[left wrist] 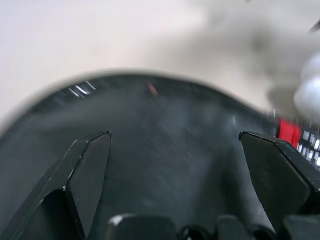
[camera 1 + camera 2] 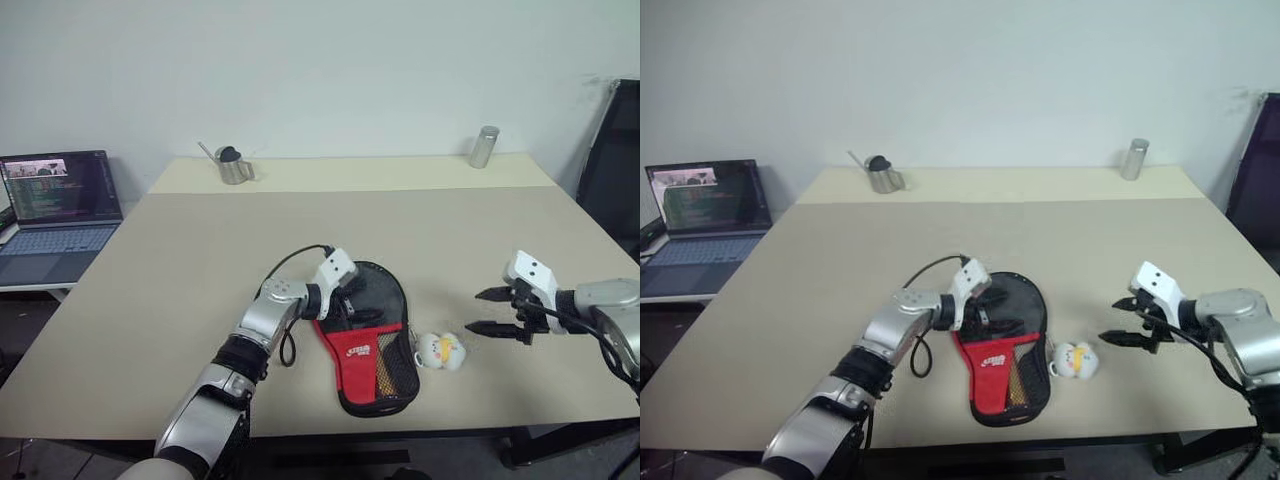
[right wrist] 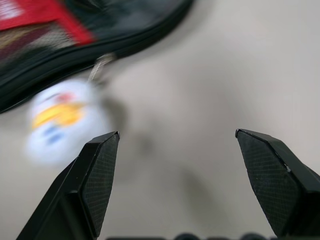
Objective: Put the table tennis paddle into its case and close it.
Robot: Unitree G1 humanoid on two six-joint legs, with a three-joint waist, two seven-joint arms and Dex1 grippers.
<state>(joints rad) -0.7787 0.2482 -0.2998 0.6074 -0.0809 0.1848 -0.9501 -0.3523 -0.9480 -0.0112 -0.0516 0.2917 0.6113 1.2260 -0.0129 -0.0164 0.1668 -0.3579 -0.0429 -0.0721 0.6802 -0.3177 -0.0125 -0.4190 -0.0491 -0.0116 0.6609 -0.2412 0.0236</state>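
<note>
The case [image 2: 372,352], a black paddle-shaped pouch with a red logo panel and a mesh pocket, lies flat near the table's front edge. Its yellow-white plush charm [image 2: 440,350] rests on the table just right of it. My left gripper [image 2: 358,306] hovers open over the round black end of the case [image 1: 165,115], its fingers spread wide. My right gripper [image 2: 475,310] stands open above bare table to the right of the charm [image 3: 60,117], with nothing between its fingers. The table tennis paddle is hidden from view.
A small metal watering can [image 2: 235,165] and a metal cup [image 2: 484,147] stand along the far edge of the beige table [image 2: 200,250]. An open laptop [image 2: 60,215] sits on a side surface at the left. A black chair [image 2: 615,160] stands at the right.
</note>
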